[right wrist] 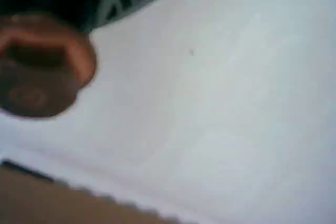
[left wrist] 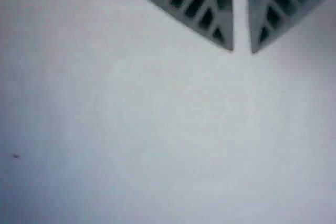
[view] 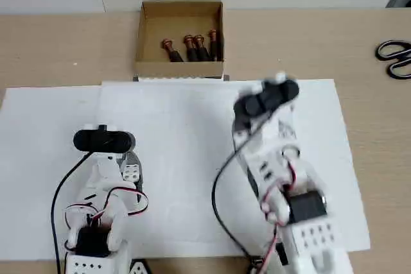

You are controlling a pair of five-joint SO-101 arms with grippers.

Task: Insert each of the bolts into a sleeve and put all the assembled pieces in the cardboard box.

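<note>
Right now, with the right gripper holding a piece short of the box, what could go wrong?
The copper piece in the right gripper is over the white paper, short of the cardboard box; released early, it may miss. Four assembled pieces already lie bunched inside, so it might land on them.

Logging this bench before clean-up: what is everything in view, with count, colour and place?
cardboard box: one, brown, table's far side.
assembled pieces: four by my count, copper, inside the box.
copper piece: one, held in the right tool.
paper: at least two overlapping sheets, white, under the arms.
scissors: one pair, dark, table's right edge.
table: one, light wood.
left tool: one, grey, empty, over the paper.
right tool: one, grey, gripping the copper piece.
</note>
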